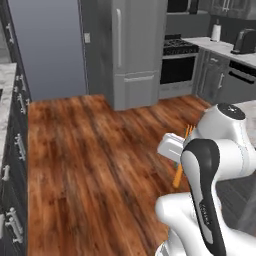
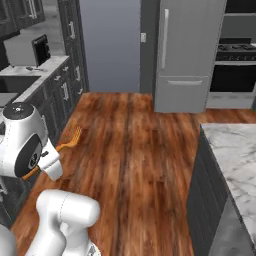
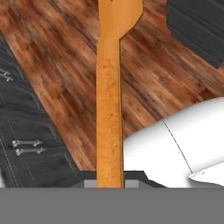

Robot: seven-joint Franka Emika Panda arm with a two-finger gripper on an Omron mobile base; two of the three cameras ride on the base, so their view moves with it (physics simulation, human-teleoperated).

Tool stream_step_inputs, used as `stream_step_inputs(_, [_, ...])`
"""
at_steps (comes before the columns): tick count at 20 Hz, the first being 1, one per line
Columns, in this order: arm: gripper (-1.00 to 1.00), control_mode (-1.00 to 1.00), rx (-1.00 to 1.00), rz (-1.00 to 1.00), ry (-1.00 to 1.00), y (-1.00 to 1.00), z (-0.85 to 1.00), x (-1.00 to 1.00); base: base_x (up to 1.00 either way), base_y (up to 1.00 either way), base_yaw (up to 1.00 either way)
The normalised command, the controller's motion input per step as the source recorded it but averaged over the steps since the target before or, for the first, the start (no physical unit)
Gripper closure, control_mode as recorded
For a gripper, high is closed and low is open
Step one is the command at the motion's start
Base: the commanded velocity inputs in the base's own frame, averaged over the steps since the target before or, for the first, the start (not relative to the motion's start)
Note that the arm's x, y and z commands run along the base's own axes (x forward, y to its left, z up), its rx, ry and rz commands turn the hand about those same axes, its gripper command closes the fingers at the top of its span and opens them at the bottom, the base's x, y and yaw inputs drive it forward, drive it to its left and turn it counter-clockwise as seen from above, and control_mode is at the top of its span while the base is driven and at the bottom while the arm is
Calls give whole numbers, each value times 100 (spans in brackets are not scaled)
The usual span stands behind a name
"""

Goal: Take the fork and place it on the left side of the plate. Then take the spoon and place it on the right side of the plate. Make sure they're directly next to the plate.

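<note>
One orange fork [image 3: 108, 118] is held in the gripper [image 3: 109, 181], well above the wooden floor [image 1: 90, 160]. In the hand view its handle rises straight up from between the finger tips, which are closed on it, and widens toward the head at the top edge. From the left base view the fork [image 1: 179, 172] stands nearly upright beside the white hand, tines up; from the right base view it [image 2: 67, 143] slants with its tines toward the floor's middle. Around it stand one fridge [image 2: 187, 55], one oven [image 1: 177, 65], one toaster [image 1: 245, 41], dark cabinets [image 2: 60, 95] and a marble counter [image 2: 235, 160].
</note>
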Motion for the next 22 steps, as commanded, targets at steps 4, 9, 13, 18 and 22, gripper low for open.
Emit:
stream_step_inputs(4, [100,100,0,0,0,0,0,0,-82,-91,-14])
stream_step_inputs(9, [100,100,0,0,0,0,0,0,-57,-100,-11])
stream_step_inputs(13, [100,100,0,0,0,0,0,0,-60,-100,-7])
stream_step_inputs(18, [100,100,0,0,0,0,0,0,-41,-100,-5])
stream_step_inputs(22, [100,100,0,0,0,0,0,0,-1,-100,-2])
